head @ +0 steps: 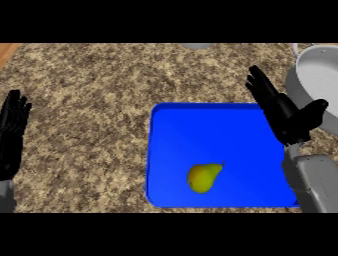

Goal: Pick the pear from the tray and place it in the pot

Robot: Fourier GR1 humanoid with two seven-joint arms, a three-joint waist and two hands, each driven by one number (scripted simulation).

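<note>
Landmark: blue tray (201, 130), lying flat on the speckled desk (91, 90).

Pear (204, 177): lies on its side inside the tray, in the near half, slightly left of the tray's centre line. Its stem end points toward the tray's right side and away from the near rim. Nothing touches it.

Right robot hand (284, 112): positioned over the tray's right rim, at the far half of that rim. Fingers are straight and extended toward the tray's far side; the thumb is spread outward, away from the tray and toward the pot. The hand holds nothing. The pear is well apart from this hand, toward the tray's near-left area.

Pot (331, 80): grey, round, standing beyond the tray's far-right corner, just outside the right rim. Its visible interior holds nothing.

Left robot hand (6, 135): well to the left of the tray, near the view's left edge, fingers straight and upward, at rest, holding nothing.
</note>
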